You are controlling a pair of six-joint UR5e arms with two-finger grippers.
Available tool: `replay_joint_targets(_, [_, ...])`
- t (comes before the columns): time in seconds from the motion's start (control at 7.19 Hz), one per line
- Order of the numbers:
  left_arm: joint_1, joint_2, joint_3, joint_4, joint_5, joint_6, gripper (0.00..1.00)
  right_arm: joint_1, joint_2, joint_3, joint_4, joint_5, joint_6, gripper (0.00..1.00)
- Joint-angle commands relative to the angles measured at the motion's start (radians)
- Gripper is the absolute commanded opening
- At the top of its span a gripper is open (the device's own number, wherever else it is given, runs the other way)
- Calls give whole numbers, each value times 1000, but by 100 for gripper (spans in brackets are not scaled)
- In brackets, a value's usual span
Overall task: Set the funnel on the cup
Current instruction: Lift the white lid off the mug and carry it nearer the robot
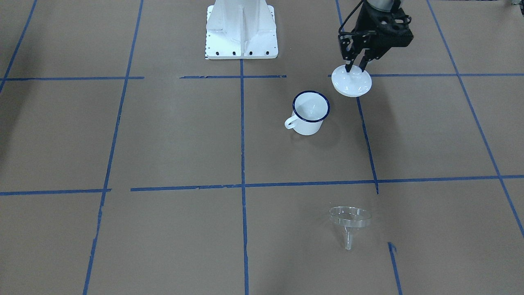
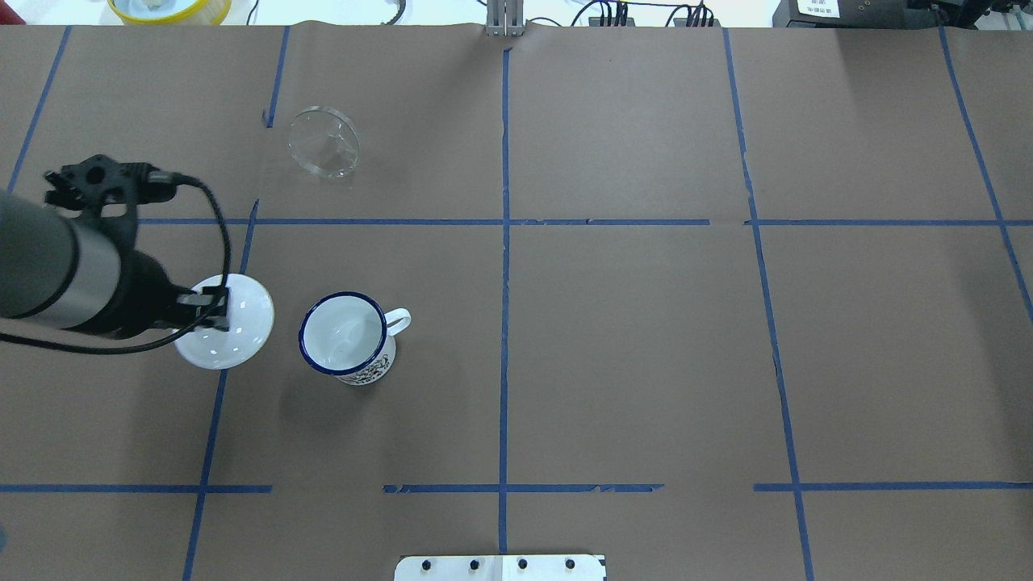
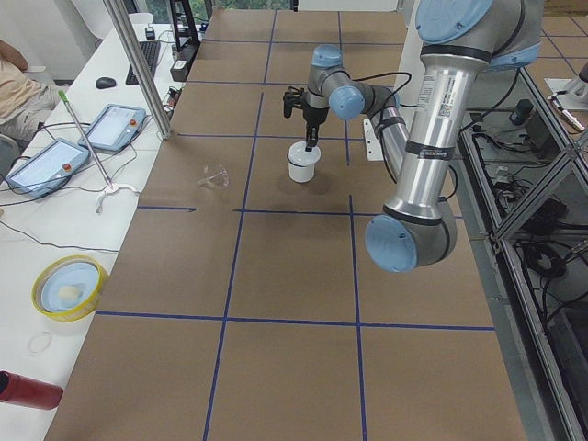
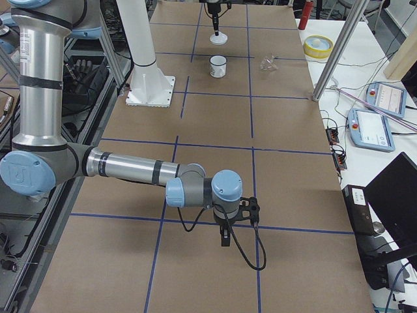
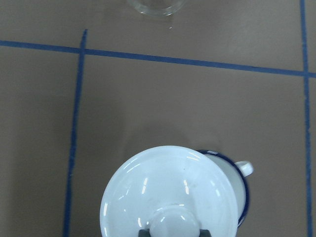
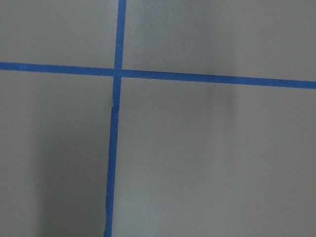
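Observation:
The white enamel cup (image 2: 347, 335) with a dark blue rim stands upright and uncovered, also seen in the front view (image 1: 310, 112). The clear funnel (image 2: 324, 143) lies tilted on the paper, far from the cup, also in the front view (image 1: 350, 219) and at the top edge of the left wrist view (image 5: 155, 6). My left gripper (image 1: 355, 67) is shut on the knob of a round white lid (image 1: 352, 82), holding it just beside the cup on the robot's left. My right gripper (image 4: 225, 238) shows only in the exterior right view, empty, so I cannot tell whether it is open or closed.
The table is covered in brown paper with blue tape lines. The robot's white base plate (image 1: 241, 30) sits at the near edge. A yellow bowl (image 3: 69, 285) and tablets (image 3: 119, 127) lie on the side bench beyond the table.

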Motion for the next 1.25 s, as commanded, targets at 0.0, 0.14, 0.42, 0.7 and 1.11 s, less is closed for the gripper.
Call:
replay_joint_targets(0.0, [-2,273,64,-389,1,10,0,0,0,0,0,0,0,100])
replay_joint_targets(0.14, [24,266,186,-539,2,-96,0,0,0,0,0,0,0,100])
replay_joint_targets(0.42, [96,226,264,-567,13,-133,0,0,0,0,0,0,0,100])
replay_joint_targets(0.7, [179,175,299,-565,53,-220,0,0,0,0,0,0,0,100])
replay_joint_targets(1.11, [192,152,333,-562,59,-231,0,0,0,0,0,0,0,100])
